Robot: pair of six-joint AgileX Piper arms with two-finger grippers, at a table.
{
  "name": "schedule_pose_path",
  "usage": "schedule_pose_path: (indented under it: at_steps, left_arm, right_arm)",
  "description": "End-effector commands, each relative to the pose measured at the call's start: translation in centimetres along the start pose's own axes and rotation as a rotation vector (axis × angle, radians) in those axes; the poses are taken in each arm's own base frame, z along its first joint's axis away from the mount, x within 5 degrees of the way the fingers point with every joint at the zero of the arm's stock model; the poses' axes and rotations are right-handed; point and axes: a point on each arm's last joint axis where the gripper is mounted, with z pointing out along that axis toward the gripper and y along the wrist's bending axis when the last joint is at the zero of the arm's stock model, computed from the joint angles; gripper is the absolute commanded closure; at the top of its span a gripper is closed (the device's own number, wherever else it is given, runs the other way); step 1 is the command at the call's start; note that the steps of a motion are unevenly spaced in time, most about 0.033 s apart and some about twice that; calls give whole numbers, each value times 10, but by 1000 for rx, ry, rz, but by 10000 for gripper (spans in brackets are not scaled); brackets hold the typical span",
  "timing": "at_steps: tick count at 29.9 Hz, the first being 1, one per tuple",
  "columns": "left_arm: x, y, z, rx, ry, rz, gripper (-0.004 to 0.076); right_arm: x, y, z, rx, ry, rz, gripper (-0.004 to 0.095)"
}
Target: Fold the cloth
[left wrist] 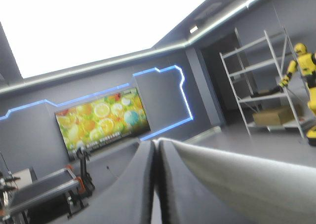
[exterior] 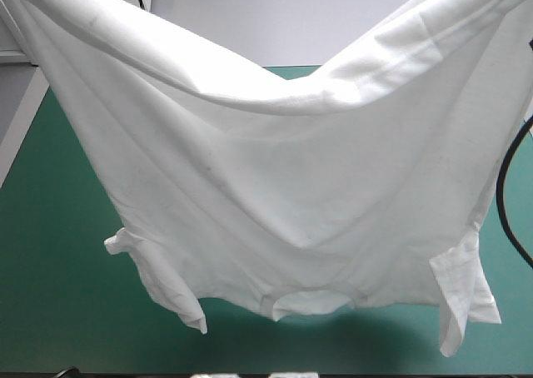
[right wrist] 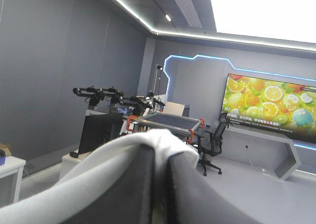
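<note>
Left end effector [left wrist: 155, 152]: pinched all but closed on T-shirt [exterior: 275, 186].
Right end effector [right wrist: 160, 160]: likewise.
Risk: thin edge grips; a slip likely drops it crumpled.

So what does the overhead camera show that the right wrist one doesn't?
Only the high view: the whole T-shirt hanging spread out, sagging in the middle, sleeves dangling low over the teal-green table. Only the right wrist view: the right tool, its black fingers all but shut, with cloth draped over them. Both: the white T-shirt, held up in the air.
</note>
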Motion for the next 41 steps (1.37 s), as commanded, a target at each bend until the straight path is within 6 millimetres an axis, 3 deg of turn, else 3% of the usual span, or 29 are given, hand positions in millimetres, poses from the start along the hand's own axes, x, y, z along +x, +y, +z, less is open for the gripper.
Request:
schedule_pose_path:
  at_steps: [1, 9, 15, 18, 23, 31, 35, 41]
  left_arm:
    - [-14, 5, 10, -81, -199, 37, 733]
    - [10, -1, 66, -169, -250, 190, 733]
    - [45, -6, 121, -236, -266, 264, 733]
    - [65, 8, 145, -286, -287, 203, 733]
    - [98, 39, 177, -357, -375, 128, 733]
    - [145, 79, 196, -388, -520, -3, 733]
    - [181, 94, 208, -412, -427, -52, 733]
    - [265, 103, 234, -461, -110, -277, 732]
  right_arm:
    - [-9, -4, 10, 30, -136, 24, 925]
    - [7, -12, 61, 50, -193, 54, 925]
    - [34, -18, 116, 58, -190, 54, 925]
    - [51, -21, 142, 64, -197, 52, 925]
    - [78, -43, 176, 124, -261, 68, 925]
    - [109, -94, 192, 217, -341, 126, 925]
    - [141, -109, 209, 228, -275, 146, 925]
    - [224, -117, 243, 190, 27, 184, 925]
